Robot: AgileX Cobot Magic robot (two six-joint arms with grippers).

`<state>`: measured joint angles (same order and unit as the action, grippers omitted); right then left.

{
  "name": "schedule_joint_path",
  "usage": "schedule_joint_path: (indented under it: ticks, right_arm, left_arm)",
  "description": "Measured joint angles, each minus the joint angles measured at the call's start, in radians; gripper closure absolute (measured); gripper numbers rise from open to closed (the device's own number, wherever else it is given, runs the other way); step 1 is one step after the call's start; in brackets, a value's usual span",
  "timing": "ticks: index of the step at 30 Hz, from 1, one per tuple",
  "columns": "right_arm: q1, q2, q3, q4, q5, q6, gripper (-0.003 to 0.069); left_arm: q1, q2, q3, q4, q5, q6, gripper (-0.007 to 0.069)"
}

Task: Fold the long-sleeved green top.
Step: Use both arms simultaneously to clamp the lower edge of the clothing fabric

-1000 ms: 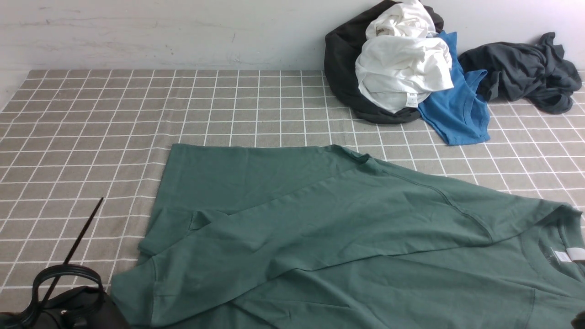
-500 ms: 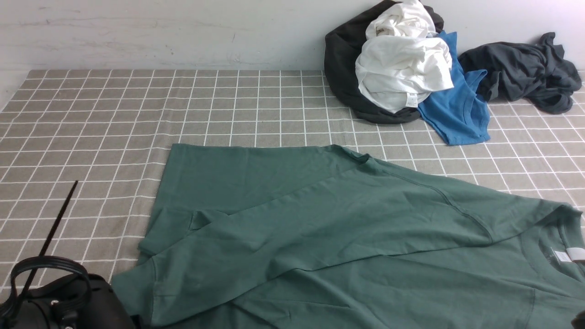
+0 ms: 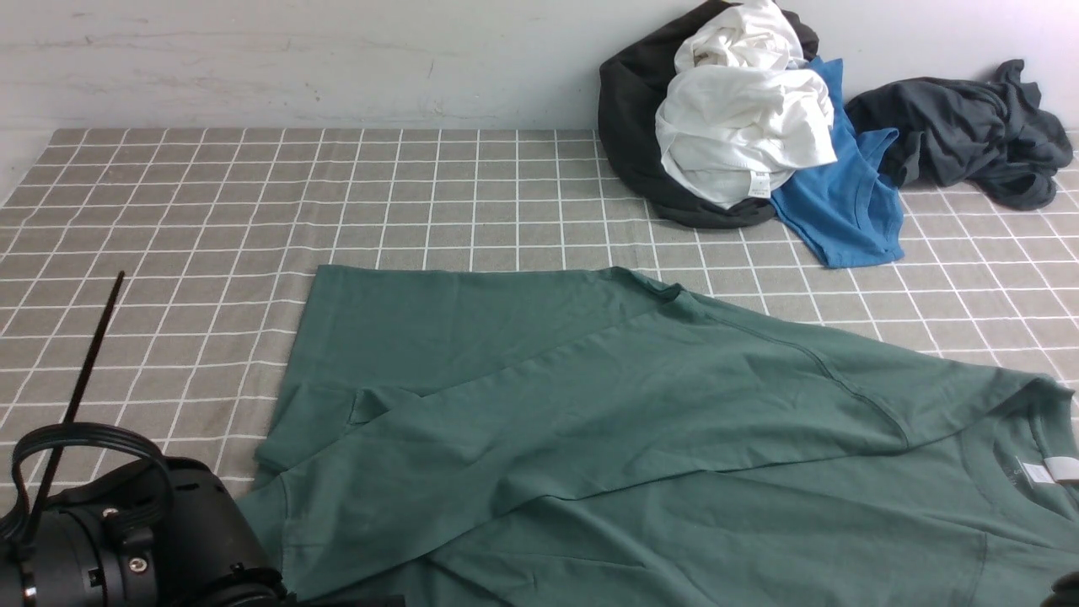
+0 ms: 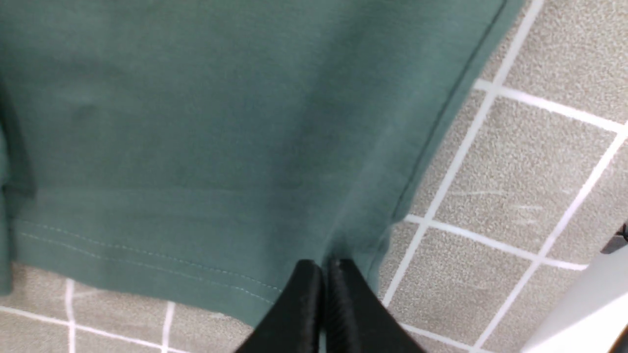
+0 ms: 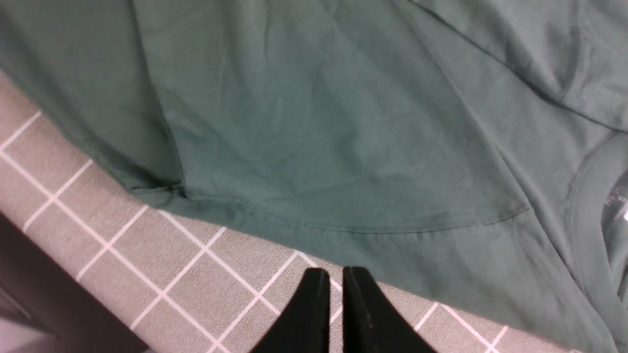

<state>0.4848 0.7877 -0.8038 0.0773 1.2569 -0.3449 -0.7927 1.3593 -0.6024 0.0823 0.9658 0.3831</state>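
The top (image 3: pixel 590 405) lies flat on the near half of the table (image 3: pixel 169 219), from 8 to 4 o'clock. My left pincer (image 4: pixel 324 267) pinches its hem (image 4: pixel 147 269) at 7 o'clock. My right pincer (image 5: pixel 336 274) is almost pressed together, holding nothing, just off the edge at 5 o'clock. I think it should grab there too; then I lift both sides slow and even, toward 12 o'clock.

Plain dark green long-sleeved top (image 3: pixel 590 421) across lower frame, with small white neck tag (image 3: pixel 1058 470) at right edge. Beneath, grey-beige tablecloth (image 3: pixel 211 211) checked with thin white grid lines. Upper right: white garment (image 3: pixel 742 135) on black garment (image 3: pixel 628 126), bright blue T-shirt (image 3: pixel 834 211), dark grey garment (image 3: pixel 969 135). Off-white wall (image 3: pixel 295 59) along top.
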Motion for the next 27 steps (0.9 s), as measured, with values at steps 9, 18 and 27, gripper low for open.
schedule_joint_path:
  ticks: [9, 18, 27]
  right_arm:
    - [0.033, 0.117, 0.169, 0.01, -0.152, -0.226, 0.0303]
    - [0.04, 0.234, 0.34, -0.242, -0.477, -0.278, 0.0193]
    - [0.04, 0.414, 0.412, -0.372, -0.635, -0.279, 0.0208]
  left_arm:
    - [0.0, 0.0, 0.0, -0.007, -0.027, 0.0, 0.0628]
    - [0.0, 0.0, 0.0, -0.026, -0.028, 0.002, 0.0628]
    - [0.0, 0.0, 0.0, -0.046, -0.028, 0.002, 0.0628]
